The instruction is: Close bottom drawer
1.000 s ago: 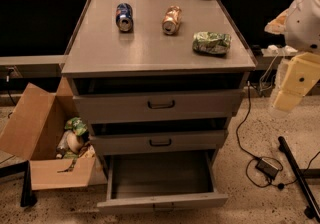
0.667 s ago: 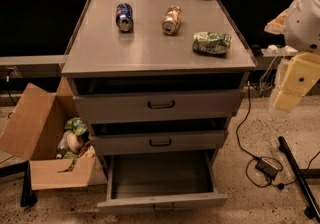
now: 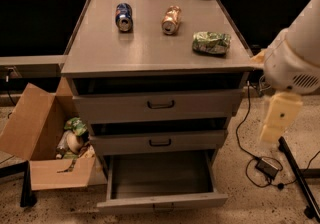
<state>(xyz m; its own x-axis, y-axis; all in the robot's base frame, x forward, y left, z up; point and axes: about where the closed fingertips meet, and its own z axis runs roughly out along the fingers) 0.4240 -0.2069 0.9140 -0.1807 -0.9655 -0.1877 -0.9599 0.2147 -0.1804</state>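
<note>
The bottom drawer (image 3: pixel 162 201) is the lowest of three grey cabinet drawers. It stands pulled far out, its shallow inside bare, with a small dark handle at the centre of its narrow front. The middle drawer (image 3: pixel 160 142) and top drawer (image 3: pixel 160 104) above it stick out only slightly. My gripper (image 3: pixel 277 118) hangs as a cream-coloured piece under the white arm at the right. It is beside the cabinet's right edge, about level with the top drawer, above and to the right of the bottom drawer, touching nothing.
On the cabinet top (image 3: pixel 100 53) lie a blue can (image 3: pixel 123 16), a brown can (image 3: pixel 171 19) and a green bag (image 3: pixel 211 42). An open cardboard box (image 3: pixel 45 143) with rubbish stands on the floor at left. Cables and a black stand leg (image 3: pixel 295 168) lie at right.
My arm and gripper have moved down and a little left, closer to the cabinet's right side. The drawers and the items on top have not moved.
</note>
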